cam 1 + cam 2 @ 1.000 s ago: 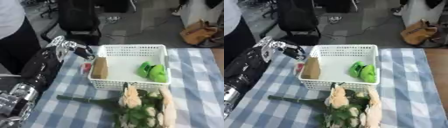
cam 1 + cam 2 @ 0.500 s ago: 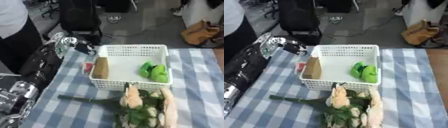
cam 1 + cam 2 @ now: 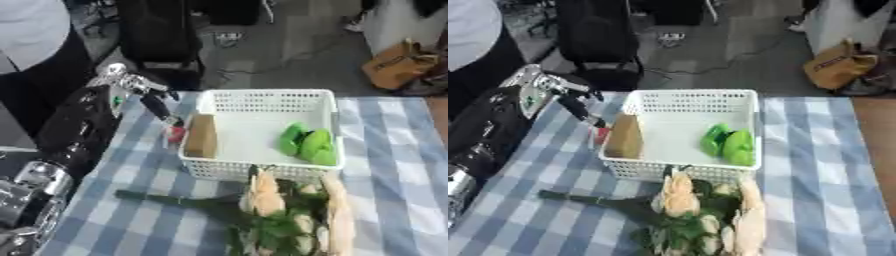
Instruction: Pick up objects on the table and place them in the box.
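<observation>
A white mesh basket point(image 3: 267, 97) stands on the blue checked tablecloth point(image 3: 398, 180). Inside it a tan block point(image 3: 201, 136) leans at the left wall and green things point(image 3: 306, 143) lie at the right. A small red thing point(image 3: 177, 134) sits on the cloth just outside the basket's left wall. My left hand point(image 3: 138, 89) hangs over the table's left side, its dark fingers point(image 3: 160, 109) straight and pointing down to just above the red thing. A bouquet of pale flowers point(image 3: 278, 207) with a long green stem lies in front of the basket. The right hand does not show.
My left arm point(image 3: 74, 135) runs down the left edge of the table. Beyond the table's far edge are a black office chair point(image 3: 157, 35), a person in white at the upper left point(image 3: 31, 27), and a brown bag point(image 3: 398, 65) on the floor.
My left hand's fingers have stretched down and right, closer to the red thing. The basket, its contents and the flowers lie as before.
</observation>
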Robot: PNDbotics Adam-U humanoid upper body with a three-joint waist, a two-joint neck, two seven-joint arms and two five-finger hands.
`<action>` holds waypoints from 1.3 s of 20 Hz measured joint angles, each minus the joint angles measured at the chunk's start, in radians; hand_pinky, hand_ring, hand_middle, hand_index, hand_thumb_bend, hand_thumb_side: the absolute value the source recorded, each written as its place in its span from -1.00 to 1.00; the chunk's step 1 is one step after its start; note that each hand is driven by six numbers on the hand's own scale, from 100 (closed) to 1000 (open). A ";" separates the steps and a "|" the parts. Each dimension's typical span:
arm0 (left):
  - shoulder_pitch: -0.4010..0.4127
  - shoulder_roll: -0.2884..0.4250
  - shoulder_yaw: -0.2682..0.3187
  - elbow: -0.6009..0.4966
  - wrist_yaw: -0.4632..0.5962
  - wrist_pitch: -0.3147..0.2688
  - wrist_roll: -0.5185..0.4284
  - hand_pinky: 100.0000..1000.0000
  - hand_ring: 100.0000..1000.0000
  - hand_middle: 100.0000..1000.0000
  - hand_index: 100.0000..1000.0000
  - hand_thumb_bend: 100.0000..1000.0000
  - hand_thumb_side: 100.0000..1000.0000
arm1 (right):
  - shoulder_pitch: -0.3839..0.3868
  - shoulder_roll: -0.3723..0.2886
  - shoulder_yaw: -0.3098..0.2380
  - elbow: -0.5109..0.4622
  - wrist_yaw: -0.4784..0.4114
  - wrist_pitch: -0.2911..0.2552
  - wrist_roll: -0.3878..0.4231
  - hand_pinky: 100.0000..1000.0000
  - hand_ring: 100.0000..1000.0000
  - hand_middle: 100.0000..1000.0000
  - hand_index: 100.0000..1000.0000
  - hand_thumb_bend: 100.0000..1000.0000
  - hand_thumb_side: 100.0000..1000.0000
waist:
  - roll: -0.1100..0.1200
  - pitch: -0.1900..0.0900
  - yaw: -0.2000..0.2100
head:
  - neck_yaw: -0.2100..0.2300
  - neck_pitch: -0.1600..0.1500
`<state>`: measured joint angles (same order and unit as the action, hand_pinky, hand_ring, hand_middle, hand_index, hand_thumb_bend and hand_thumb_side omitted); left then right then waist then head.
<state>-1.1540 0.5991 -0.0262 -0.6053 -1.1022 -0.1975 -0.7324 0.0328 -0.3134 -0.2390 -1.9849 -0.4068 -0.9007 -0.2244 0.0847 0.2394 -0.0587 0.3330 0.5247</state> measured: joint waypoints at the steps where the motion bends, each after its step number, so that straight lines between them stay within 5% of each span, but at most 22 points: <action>1: 0.000 0.000 0.003 0.003 -0.008 -0.003 0.001 1.00 1.00 1.00 1.00 -0.01 0.06 | -0.002 0.000 0.001 0.000 0.000 0.000 0.001 0.28 0.46 0.13 0.20 -1.00 0.94 | 0.000 0.000 0.000 | 0.000 0.000; 26: 0.043 -0.001 0.011 0.030 -0.086 -0.037 0.012 1.00 1.00 1.00 1.00 0.22 -0.02 | -0.015 0.000 0.012 0.000 -0.015 -0.001 0.018 0.28 0.45 0.12 0.19 -1.00 0.94 | 0.000 0.000 -0.020 | 0.006 -0.013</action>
<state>-1.1106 0.5983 -0.0147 -0.5750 -1.1883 -0.2341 -0.7201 0.0178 -0.3134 -0.2275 -1.9849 -0.4215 -0.9013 -0.2067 0.0847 0.2394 -0.0784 0.3388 0.5118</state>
